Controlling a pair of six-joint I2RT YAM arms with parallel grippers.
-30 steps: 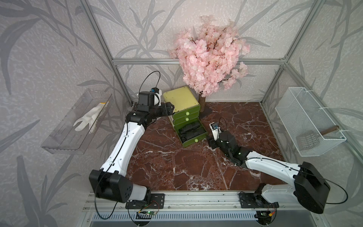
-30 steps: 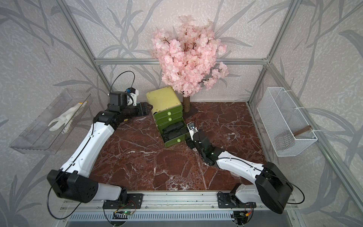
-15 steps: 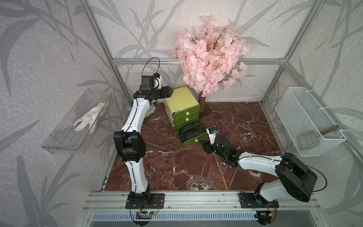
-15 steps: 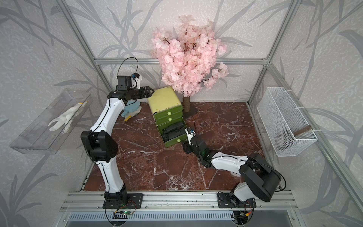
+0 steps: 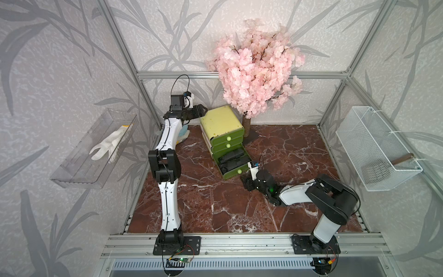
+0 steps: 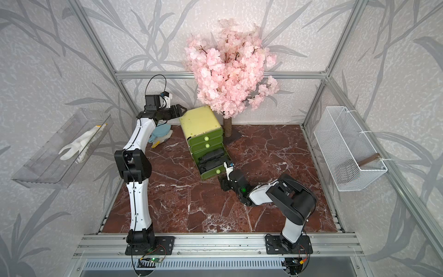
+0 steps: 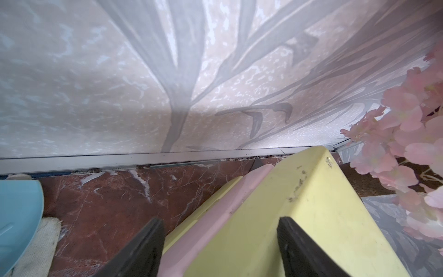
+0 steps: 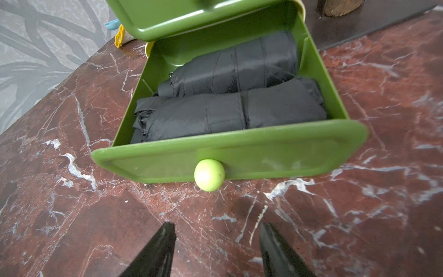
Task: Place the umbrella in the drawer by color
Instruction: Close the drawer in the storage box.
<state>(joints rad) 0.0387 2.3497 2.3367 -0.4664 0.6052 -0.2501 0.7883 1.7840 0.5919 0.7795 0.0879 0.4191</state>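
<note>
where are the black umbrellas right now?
Both black umbrellas lie side by side in the pulled-out bottom drawer of the green drawer unit, mid-table in both top views, just beyond the open right gripper.

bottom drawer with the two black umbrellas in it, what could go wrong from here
1. The black umbrellas fill the bottom drawer to about its rim, so fabric might catch under the drawer above when it is pushed in.
2. The right gripper, open and short of the knob, could shove the cabinet back, since the left gripper only straddles its top edge, jaws open, not clamping.
</note>
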